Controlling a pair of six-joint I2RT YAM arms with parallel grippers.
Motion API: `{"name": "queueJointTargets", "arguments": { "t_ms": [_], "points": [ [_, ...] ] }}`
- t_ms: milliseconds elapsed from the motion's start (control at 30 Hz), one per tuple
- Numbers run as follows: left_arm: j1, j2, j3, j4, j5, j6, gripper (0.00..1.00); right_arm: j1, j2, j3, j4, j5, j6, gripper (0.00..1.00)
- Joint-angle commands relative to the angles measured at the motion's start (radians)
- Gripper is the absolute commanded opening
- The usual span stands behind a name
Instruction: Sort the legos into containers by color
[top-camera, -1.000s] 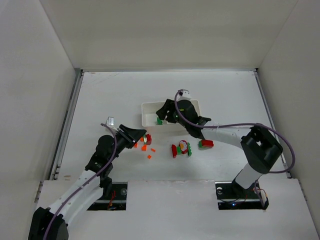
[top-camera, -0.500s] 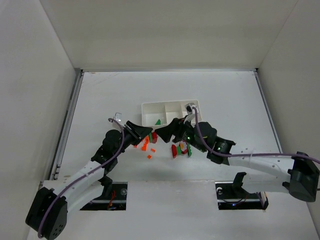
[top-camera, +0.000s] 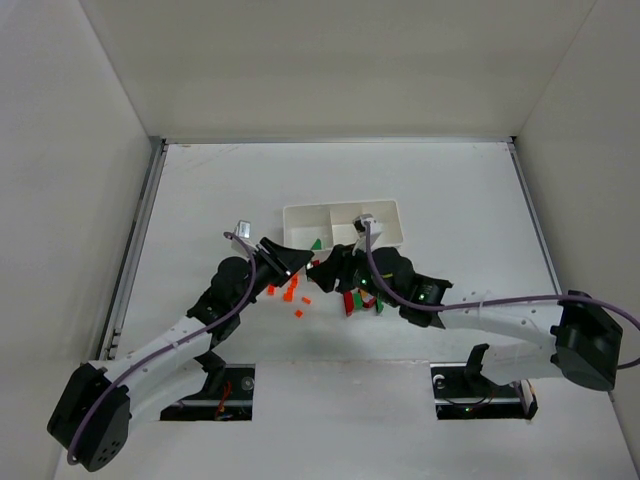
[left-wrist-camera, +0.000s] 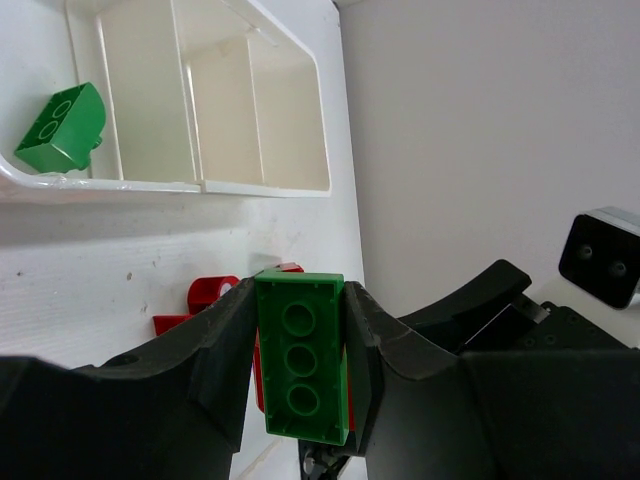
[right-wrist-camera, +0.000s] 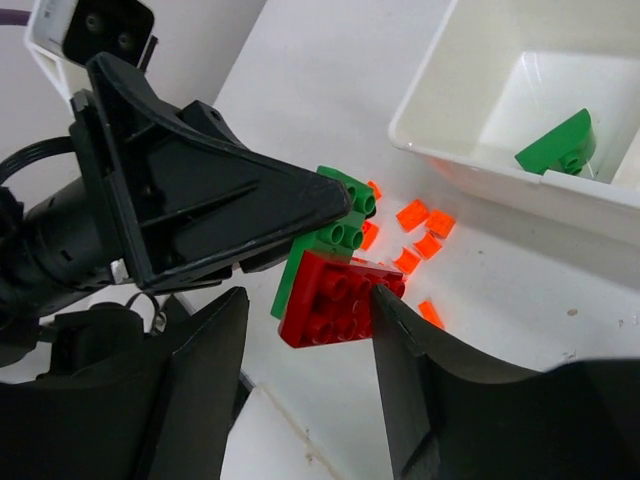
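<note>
left gripper (top-camera: 290, 262): clamped on a green brick (left-wrist-camera: 300, 355), one finger on each long side, hollow underside facing its own camera. it's held over the table (top-camera: 200, 200) just in front of the tray.
red brick (right-wrist-camera: 335, 300): stuck onto the green one. the left wrist view only catches a thin red sliver behind the green, while the right wrist view shows the whole studded face.
right gripper (right-wrist-camera: 310, 300): fingers spread, one on each side of the red brick. one finger looks like it's touching the brick's edge and the other is clear of it, so it has no grip on it.
top view: the two grippers meet nose to nose in front of the tray (top-camera: 296, 209), but the bricks between them are mostly hidden and too small to make out. you need the wrist cams for that part.
green wedge (right-wrist-camera: 555, 148): lying in the tray's left end compartment, going by the top view. both wrist views pick it up as well.
orange bits (right-wrist-camera: 415, 215): scattered on the table by the tray's near wall, around where the held bricks are. only the top and right wrist views catch them.
loose pile (top-camera: 362, 298): red and green bricks on the table beside the right arm, in front of the tray. it's clearest from above.
</note>
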Motion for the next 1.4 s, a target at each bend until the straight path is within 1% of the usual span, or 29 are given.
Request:
{"name": "queueJointTargets", "arguments": {
  "t_ms": [0, 100, 333, 467, 767, 1100, 1200, 1367],
  "points": [
    [-0.008, -0.005, 0.043, 0.069, -0.01, 0.015, 0.17, 0.01, 0.019, 0.048, 0.012, 0.023, -0.007, 0.56],
    [-0.012, -0.011, 0.038, 0.078, -0.005, 0.015, 0.17, 0.007, 0.033, 0.05, 0.018, 0.025, 0.003, 0.51],
    [-0.002, -0.024, 0.026, 0.078, 0.003, 0.013, 0.17, 0.004, 0.027, 0.033, 0.049, 0.029, 0.033, 0.32],
    [0.008, -0.03, 0.015, 0.078, 0.006, 0.012, 0.16, -0.005, 0.004, 0.007, 0.073, 0.038, 0.043, 0.26],
    [0.035, -0.053, 0.004, 0.076, 0.033, 0.005, 0.16, -0.051, -0.042, -0.042, 0.089, 0.048, 0.066, 0.25],
    [0.051, -0.07, -0.011, 0.066, 0.049, 0.015, 0.16, -0.111, -0.048, -0.056, 0.11, 0.038, 0.073, 0.26],
    [0.06, -0.071, -0.013, 0.066, 0.053, 0.013, 0.16, -0.157, -0.032, -0.039, 0.103, 0.051, 0.048, 0.26],
    [0.063, -0.056, 0.001, 0.066, 0.053, 0.018, 0.17, -0.246, 0.045, 0.004, 0.077, 0.1, -0.016, 0.27]
  ]
}}
